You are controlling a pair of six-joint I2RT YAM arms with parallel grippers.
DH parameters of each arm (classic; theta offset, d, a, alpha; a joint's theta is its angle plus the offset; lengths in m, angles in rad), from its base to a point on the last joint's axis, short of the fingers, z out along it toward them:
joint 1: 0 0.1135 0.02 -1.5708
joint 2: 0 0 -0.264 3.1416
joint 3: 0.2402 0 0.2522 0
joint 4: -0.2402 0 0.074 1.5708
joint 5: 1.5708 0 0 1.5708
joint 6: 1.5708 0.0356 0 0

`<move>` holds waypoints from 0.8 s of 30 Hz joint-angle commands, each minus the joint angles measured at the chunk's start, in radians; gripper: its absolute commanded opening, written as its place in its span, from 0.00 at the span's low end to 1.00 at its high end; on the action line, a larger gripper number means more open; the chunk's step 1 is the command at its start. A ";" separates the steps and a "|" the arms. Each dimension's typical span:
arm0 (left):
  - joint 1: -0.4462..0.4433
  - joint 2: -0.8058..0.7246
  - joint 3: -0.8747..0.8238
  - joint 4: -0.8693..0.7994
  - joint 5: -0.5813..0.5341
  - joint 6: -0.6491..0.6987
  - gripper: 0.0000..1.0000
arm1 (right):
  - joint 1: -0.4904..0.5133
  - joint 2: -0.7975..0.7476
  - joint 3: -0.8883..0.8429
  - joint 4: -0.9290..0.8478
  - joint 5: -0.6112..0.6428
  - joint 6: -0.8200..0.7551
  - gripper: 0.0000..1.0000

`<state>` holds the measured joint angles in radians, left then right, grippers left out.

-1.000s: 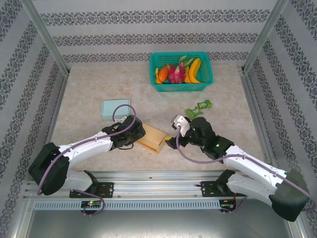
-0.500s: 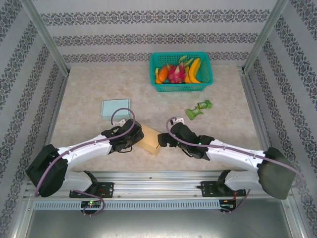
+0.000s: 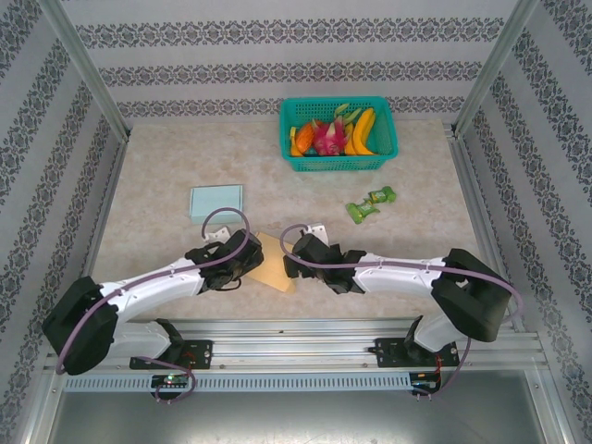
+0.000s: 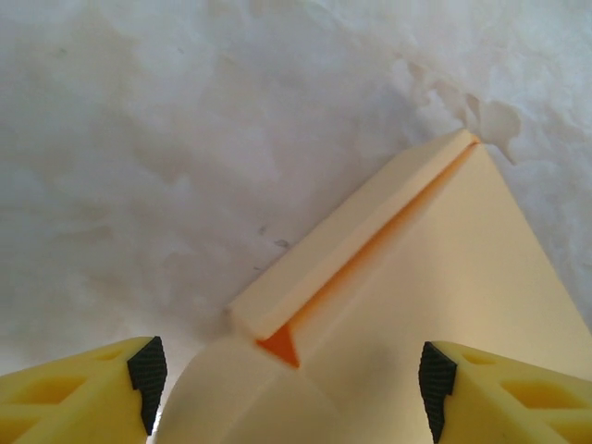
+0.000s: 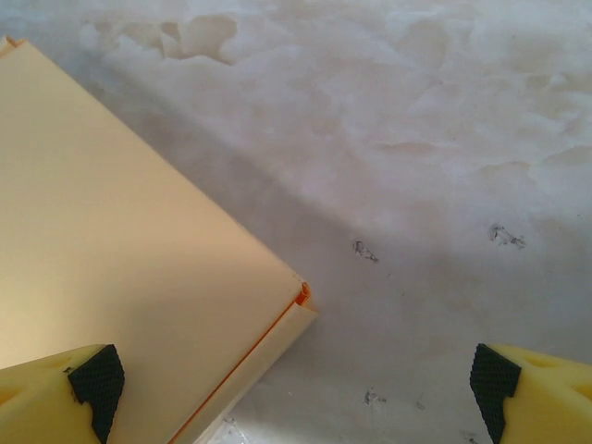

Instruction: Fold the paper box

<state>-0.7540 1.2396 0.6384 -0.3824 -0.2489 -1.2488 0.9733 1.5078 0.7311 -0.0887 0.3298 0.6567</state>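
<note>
While paper box (image 3: 273,266) lies between them, left hand (image 4: 289,372) spread open, right hand (image 5: 291,375) wide open.

A beige marbled table top (image 3: 157,166) carries five things. A teal plastic mesh basket (image 3: 338,164) stands at its far side. Nearer than the basket and to its left lies a flat pale-blue rectangular box (image 3: 215,202). Near the basket's right end lie two small green packets (image 3: 370,203). Well apart from the basket, nearest of all, lies a flat yellow-orange paper box (image 3: 271,262).
</note>
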 commanded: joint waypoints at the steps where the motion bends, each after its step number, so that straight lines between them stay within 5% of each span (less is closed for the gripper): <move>1: -0.013 -0.063 -0.015 -0.120 -0.080 0.059 0.76 | 0.009 0.018 -0.008 0.006 0.054 0.009 0.98; 5: -0.013 -0.151 -0.047 -0.138 -0.108 0.139 0.78 | 0.008 0.037 -0.007 0.011 0.053 -0.010 0.98; 11: -0.011 -0.216 -0.060 -0.028 0.025 0.363 0.93 | 0.012 0.037 -0.039 0.105 -0.018 -0.097 0.98; 12: -0.009 -0.204 -0.049 -0.048 0.016 0.352 1.00 | 0.013 0.032 -0.049 0.123 -0.034 -0.115 0.98; 24: 0.013 0.068 0.037 -0.027 0.096 0.344 0.97 | 0.013 0.007 -0.078 0.150 -0.087 -0.197 0.98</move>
<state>-0.7506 1.2942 0.6701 -0.4297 -0.1612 -0.9009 0.9733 1.5284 0.6762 0.0738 0.2661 0.4950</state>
